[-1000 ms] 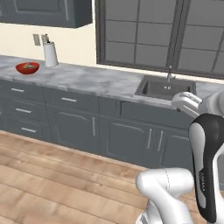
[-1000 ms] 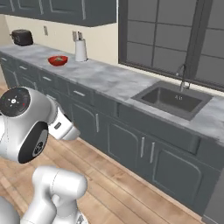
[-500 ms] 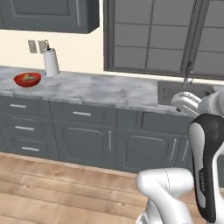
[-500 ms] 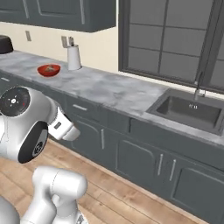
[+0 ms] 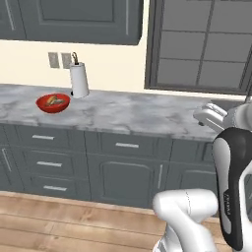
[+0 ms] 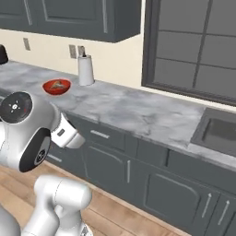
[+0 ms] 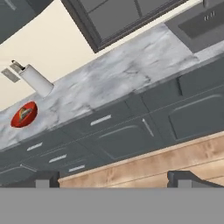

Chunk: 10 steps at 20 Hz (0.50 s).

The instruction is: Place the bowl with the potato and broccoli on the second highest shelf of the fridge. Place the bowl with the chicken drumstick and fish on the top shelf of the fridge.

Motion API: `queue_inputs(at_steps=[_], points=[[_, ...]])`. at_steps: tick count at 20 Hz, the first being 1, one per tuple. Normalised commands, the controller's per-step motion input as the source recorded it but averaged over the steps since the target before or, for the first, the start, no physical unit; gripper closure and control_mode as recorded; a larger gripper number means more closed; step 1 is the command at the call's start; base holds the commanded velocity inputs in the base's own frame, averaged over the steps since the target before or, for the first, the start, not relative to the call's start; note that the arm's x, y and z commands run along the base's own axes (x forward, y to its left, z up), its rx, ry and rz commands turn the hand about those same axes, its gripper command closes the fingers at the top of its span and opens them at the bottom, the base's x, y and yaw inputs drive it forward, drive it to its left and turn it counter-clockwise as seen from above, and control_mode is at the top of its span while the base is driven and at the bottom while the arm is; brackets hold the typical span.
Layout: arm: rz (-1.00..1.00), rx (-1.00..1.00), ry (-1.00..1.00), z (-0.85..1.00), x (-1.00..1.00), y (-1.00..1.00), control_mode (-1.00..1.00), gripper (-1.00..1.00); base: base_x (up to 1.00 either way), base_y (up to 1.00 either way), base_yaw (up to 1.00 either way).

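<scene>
A red bowl (image 5: 52,103) stands on the grey marble counter (image 5: 138,113), left of centre, with yellowish-brown food in it; I take it for the bowl with the chicken drumstick and fish. It also shows in the right base view as the red bowl (image 6: 56,86) and small at the left of the hand view as the red bowl (image 7: 24,114). My gripper (image 7: 113,180) is open, its two dark fingertips (image 7: 47,179) wide apart with nothing between them, far from the counter above the wooden floor. The bowl with the potato and broccoli and the fridge are out of view.
A white paper-towel roll (image 5: 78,80) stands just right of the red bowl by the wall. The sink (image 6: 216,131) is sunk into the counter at the right, under the window. Grey drawers and cabinet doors (image 5: 123,172) run below. A dark appliance (image 6: 2,54) sits at the far left.
The whole picture has shifted, so the base has driven left along the counter and nearer. The red bowl now sits larger and closer to centre; the sink has slid right. The gripper stays open.
</scene>
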Motion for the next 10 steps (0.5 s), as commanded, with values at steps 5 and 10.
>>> queue_inputs(at_steps=[5,10], points=[[0.00,0.00,0.00,0.00,0.00,0.00,1.00,-1.00,0.66,1.00,-0.15],[0.00,0.00,0.00,0.00,0.00,0.00,1.00,-1.00,0.61,1.00,-0.15]])
